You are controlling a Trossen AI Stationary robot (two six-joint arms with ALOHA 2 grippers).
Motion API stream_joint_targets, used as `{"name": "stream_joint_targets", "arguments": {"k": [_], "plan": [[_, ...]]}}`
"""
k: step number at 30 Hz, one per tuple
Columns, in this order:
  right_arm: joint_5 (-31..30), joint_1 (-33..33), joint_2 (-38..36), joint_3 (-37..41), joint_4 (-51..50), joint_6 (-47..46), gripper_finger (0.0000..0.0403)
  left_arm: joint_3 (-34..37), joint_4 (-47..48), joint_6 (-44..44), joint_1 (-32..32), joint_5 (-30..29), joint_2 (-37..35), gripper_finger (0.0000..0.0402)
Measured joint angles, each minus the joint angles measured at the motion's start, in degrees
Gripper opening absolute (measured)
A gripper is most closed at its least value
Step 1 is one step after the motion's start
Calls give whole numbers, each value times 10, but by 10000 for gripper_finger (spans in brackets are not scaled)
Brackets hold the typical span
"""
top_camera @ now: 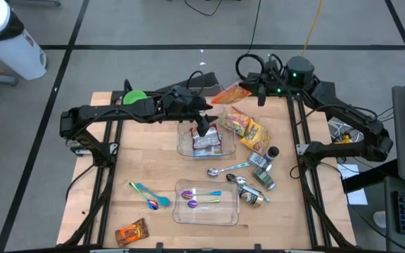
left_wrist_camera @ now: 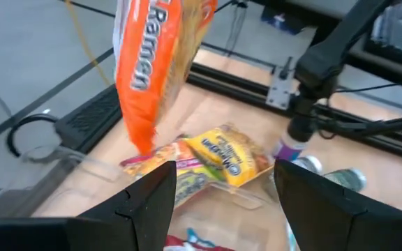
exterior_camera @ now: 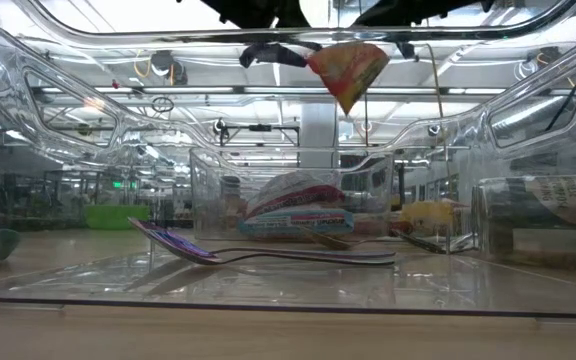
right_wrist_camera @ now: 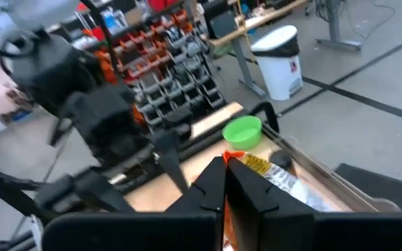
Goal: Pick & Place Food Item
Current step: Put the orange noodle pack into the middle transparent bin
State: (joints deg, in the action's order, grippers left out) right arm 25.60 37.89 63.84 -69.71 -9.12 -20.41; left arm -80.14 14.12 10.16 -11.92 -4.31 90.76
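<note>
The right gripper (top_camera: 243,89) is pinching an orange ramen packet (top_camera: 228,93) between fingers pressed together, holding the crinkled, glossy plastic pouch in the air just beyond the far edge of the clear rectangular container (top_camera: 204,140). In the low view the packet (exterior_camera: 349,68) is hanging as a pointed, tapering shape above that container. In the left wrist view the packet (left_wrist_camera: 155,63) is dangling lengthwise, its white lettering showing on shiny orange film.

The left gripper (top_camera: 202,126) is hovering over the container with its dark fingers spread, holding nothing. Inside the container a flat red-and-white snack packet (top_camera: 206,140) is lying.

Just right of the container, yellow foil-like packets (top_camera: 245,127) are lying in a loose pile on the pale wooden table (top_camera: 118,176). Nearer than the container, a second clear tray (top_camera: 206,204) is holding thin iridescent spoons (top_camera: 201,199). A round green bowl (top_camera: 135,97) is sitting well left of the container, near the table's far edge.
</note>
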Motion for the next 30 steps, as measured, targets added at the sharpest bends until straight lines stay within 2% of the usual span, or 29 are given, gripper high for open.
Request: {"name": "stream_joint_targets", "arguments": {"k": [10, 18, 27, 30], "plan": [[0, -2, 0, 0, 11, -18, 0, 0, 6, 0, 0, -26, 0, 246], [1, -17, 0, 0, 15, -25, 0, 0, 0, 5, -5, -78, 0, 246], [-2, -48, 0, 0, 51, -34, 0, 0, -50, 20, -12, -75, 0, 246], [-3, -54, 0, 0, 52, -34, 0, 0, -50, 19, -13, -49, 0, 245]]}}
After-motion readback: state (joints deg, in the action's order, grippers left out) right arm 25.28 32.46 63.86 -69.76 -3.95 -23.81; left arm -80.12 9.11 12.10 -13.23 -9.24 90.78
